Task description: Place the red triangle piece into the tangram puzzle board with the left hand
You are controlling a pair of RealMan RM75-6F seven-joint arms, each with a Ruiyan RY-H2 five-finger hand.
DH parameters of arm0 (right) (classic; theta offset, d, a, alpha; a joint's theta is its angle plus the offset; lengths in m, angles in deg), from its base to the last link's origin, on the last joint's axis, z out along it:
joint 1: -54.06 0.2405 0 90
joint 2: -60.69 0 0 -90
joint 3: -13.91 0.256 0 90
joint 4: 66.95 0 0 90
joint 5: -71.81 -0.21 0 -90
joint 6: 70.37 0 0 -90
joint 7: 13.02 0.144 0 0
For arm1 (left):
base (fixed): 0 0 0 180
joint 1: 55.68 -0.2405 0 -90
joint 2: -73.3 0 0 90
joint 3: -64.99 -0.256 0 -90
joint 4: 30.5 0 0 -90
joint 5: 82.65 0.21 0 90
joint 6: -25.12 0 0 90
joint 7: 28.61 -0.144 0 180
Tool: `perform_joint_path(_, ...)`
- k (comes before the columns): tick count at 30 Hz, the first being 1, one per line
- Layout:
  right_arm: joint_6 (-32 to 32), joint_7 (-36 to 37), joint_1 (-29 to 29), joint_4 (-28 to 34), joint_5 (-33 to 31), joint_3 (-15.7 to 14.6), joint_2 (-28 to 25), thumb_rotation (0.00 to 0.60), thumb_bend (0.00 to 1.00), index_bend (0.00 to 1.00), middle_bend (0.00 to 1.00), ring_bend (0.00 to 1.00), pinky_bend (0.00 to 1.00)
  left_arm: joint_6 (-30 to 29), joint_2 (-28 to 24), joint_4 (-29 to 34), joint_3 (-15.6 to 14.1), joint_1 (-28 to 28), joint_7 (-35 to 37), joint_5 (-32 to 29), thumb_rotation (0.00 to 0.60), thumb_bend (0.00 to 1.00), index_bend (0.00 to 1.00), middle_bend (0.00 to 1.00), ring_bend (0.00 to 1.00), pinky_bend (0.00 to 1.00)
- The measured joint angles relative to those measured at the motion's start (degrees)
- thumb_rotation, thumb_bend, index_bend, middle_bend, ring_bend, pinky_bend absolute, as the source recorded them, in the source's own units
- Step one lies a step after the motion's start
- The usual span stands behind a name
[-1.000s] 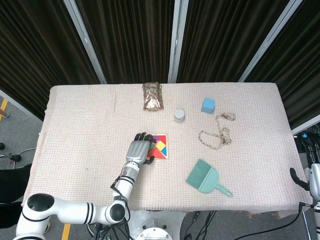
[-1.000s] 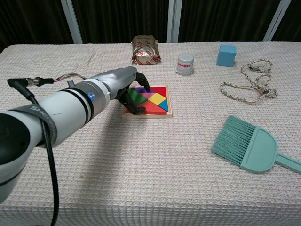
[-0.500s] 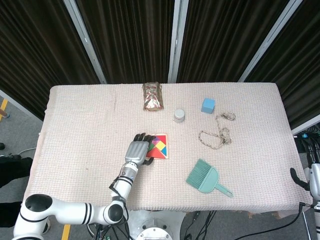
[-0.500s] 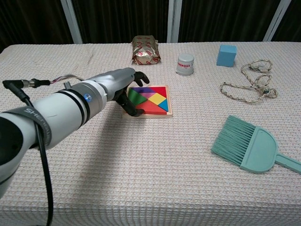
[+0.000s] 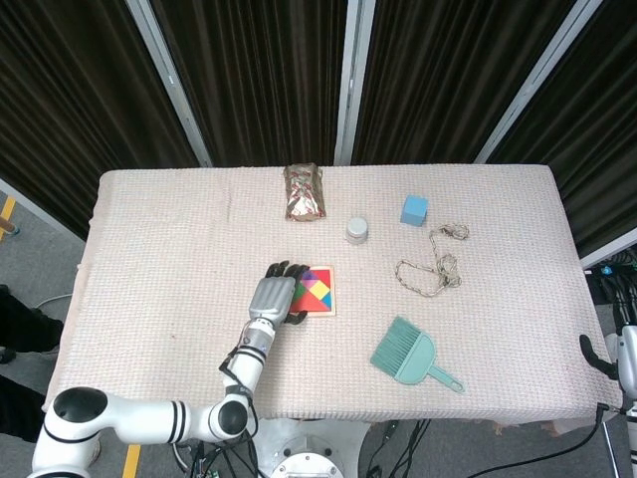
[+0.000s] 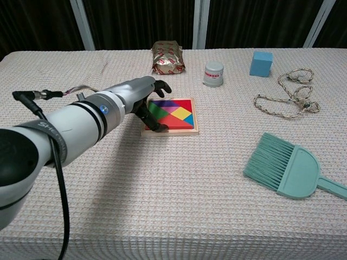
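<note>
Tangram puzzle board (image 6: 175,116) sits mid-table with the red triangle piece (image 6: 176,125) seated; left hand (image 6: 142,97) rests at its left edge, fingers spread, empty.

Silver-and-white robot arm with a dark hand

The left hand (image 6: 142,97) has a silver back and black fingers (image 6: 153,123); black bands ring its white arm, trailed by a black cable.

The surface (image 6: 162,184) wears a bumpy, woven pink cloth. The left hand (image 6: 142,97) looks like smooth grey metal with dark fingers. The puzzle board (image 6: 172,114) has a pale wood rim. The packet (image 6: 167,57) is crinkly and shiny. The brush (image 6: 282,168) looks like matt green plastic.
</note>
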Motion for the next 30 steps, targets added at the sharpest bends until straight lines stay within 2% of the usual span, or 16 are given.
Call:
perform_joint_path(11, -0.25, 0.31, -0.13, -0.15, 0.01, 0.12, -0.04, 0.6, 0.25, 0.0, 0.0, 0.0, 0.0, 0.04, -0.18, -0.04, 0.17, -0.2, 0.61, 0.39, 0.6, 0.26, 0.12, 0.12, 0.0, 0.0)
perform_joint_path(16, -0.07, 0.19, -0.07, -0.18, 0.27, -0.08, 0.15, 0.6, 0.25, 0.0, 0.0, 0.0, 0.0, -2.73, -4.02, 4.61, -0.73, -1.9, 0.51, 3.2, 0.6, 0.27, 0.12, 0.12, 0.0, 0.0)
perform_joint_path(19, 0.18, -0.2, 0.09, 0.04, 0.43, -0.19, 0.27, 0.6, 0.25, 0.0, 0.0, 0.0, 0.0, -5.61, -8.68, 9.58, -2.35, -4.41, 1.08, 7.01, 0.6, 0.26, 0.12, 0.12, 0.0, 0.01)
perform_joint_path(23, 0.39, -1.36, 0.5, 0.58, 0.97, -0.31, 0.59, 0.6, 0.25, 0.0, 0.0, 0.0, 0.0, -9.59, -16.62, 15.12, -6.11, -8.94, 3.28, 15.29, 0.6, 0.26, 0.12, 0.12, 0.0, 0.01)
perform_joint_path(26, 0.72, -2.61, 0.9, 1.15, 1.44, -0.55, 1.12, 0.6, 0.25, 0.0, 0.0, 0.0, 0.0, -13.23, -23.01, 17.09, -10.47, -13.1, 5.14, 23.33, 0.6, 0.25, 0.13, 0.12, 0.0, 0.02)
perform_joint_path(30, 1.07, -3.72, 1.44, 1.58, 2.27, -0.83, 1.84, 0.6, 0.25, 0.0, 0.0, 0.0, 0.0, -18.23, -32.0, 17.49, -19.31, -19.88, 7.14, 34.46, 0.6, 0.22, 0.13, 0.12, 0.0, 0.02)
